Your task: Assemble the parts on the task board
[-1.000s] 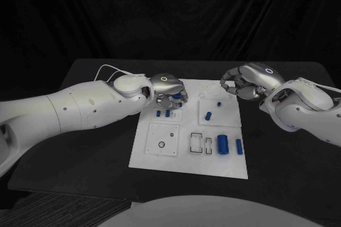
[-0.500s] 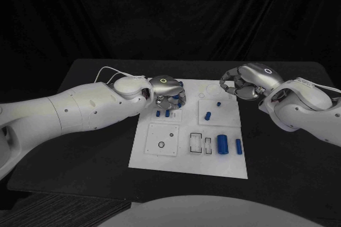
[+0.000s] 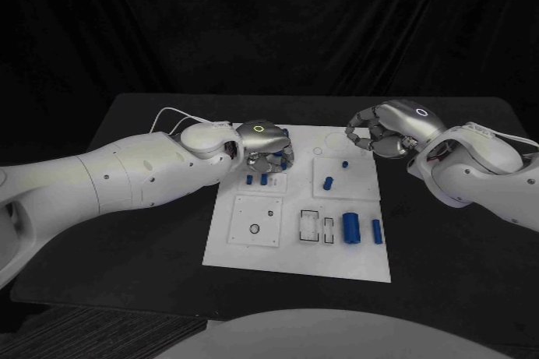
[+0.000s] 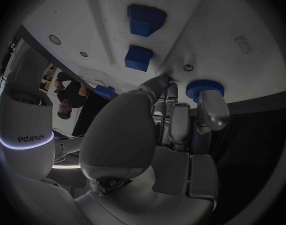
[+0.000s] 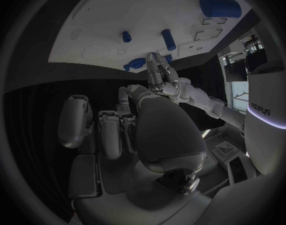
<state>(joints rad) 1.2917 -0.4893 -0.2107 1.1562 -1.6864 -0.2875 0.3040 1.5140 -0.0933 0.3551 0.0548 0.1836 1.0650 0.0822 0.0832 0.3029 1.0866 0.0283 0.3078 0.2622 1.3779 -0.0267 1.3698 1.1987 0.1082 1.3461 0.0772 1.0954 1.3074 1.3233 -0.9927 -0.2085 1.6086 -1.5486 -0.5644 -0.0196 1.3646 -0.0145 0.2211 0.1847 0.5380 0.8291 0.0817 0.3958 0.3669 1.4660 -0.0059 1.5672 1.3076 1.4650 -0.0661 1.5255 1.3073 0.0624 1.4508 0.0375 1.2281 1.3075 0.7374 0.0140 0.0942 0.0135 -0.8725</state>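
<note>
The left hand (image 3: 267, 145) is pinching a round blue part (image 4: 204, 89) at its fingertips over the far-left corner of the task board (image 3: 294, 259); in judgement, it should be lowering squarely, keeping the part level. The right hand (image 3: 388, 130), fingers curled on nothing, is hovering beyond the board's far-right edge, leaving open room between.

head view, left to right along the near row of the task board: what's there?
Square inset plate with a small ring → larger rectangular slot → narrow rectangular slot → thick blue cylinder → slimmer blue cylinder.
</note>
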